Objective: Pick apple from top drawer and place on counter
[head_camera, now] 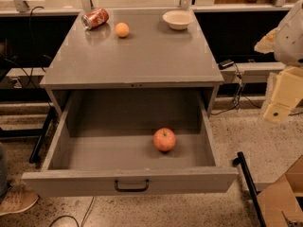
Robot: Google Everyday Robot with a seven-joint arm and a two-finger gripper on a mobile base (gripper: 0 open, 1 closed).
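Note:
The red apple (164, 139) with yellowish patches lies inside the top drawer (128, 182), right of the middle and near the front. The drawer is pulled fully open, with its black handle (131, 187) centred on the front panel. The grey counter (137, 51) sits above it. My gripper (279, 100) hangs at the far right edge of the view, to the right of the cabinet and well apart from the apple, above the floor.
On the counter stand a tipped red soda can (95, 18) at the back left, a small orange fruit (122, 30) beside it and a white bowl (177, 19) at the back right. A cardboard box (284, 197) and a black bar (248, 183) are at the lower right. A shoe (16, 200) is at the lower left.

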